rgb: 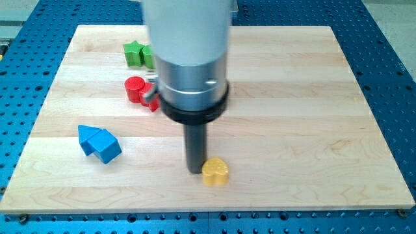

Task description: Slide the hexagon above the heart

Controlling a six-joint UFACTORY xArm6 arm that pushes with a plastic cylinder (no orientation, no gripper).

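While my tip (195, 170) sits touching the yellow heart (215, 171) at the view's bottom, no jaws exist to report; blue blocks (99, 143) lie left, and the red star (153, 97), probably half hidden behind the arm, waits beside a red cylinder (135, 88) and green star (134, 53)

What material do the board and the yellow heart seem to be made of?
The board looks like pale wood with a smooth, matte finish: joined planks and grain lines show. The yellow heart, touching my tip on the view's right, looks like painted wood or plastic: even colour, soft sheen. I cannot tell which.
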